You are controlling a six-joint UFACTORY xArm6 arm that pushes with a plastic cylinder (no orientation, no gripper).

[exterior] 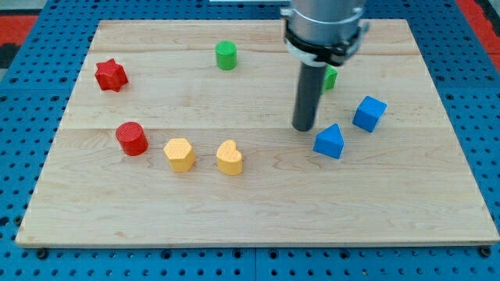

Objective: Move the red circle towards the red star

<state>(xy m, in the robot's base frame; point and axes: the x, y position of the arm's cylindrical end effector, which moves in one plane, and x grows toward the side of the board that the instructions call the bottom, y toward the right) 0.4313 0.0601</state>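
Nearest the view's bottom sit the yellow hexagon (180, 154) and yellow heart (230, 157), with the red circle (131, 138) just left of them; the blue triangle (329, 141) is at the right. My tip (303, 128), a bare rod serving as end effector with nothing to open or hold, is moving just left of that triangle, well apart from the circle. Crossing over, it could clip the yellow blocks, or strike the circle off-centre and send it wide of the red star (111, 75). Farther back stand the blue cube (369, 113) and green cylinder (226, 55); another green block (331, 77) is half hidden. The wooden desk (258, 226) rests on blue pegboard (16, 125).
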